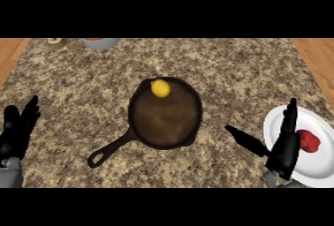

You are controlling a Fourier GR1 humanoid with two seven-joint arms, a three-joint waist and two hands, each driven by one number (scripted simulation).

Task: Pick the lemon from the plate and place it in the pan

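A yellow lemon [160, 88] lies inside the dark cast-iron pan [164, 119], near its far rim. The pan sits mid-counter with its handle [111, 149] pointing to the lower left. A white plate [313, 163] is at the right edge and holds a red object [308, 141]. My right hand [284, 148] is open over the plate's left side, fingers straight and pointing up, thumb spread toward the pan. It holds nothing. My left hand [16, 130] is open at the left edge, fingers up.
At the counter's far edge stand a grey bowl [101, 43] and a small tan item [57, 42]. Wooden floor shows past the granite counter's left and right sides.
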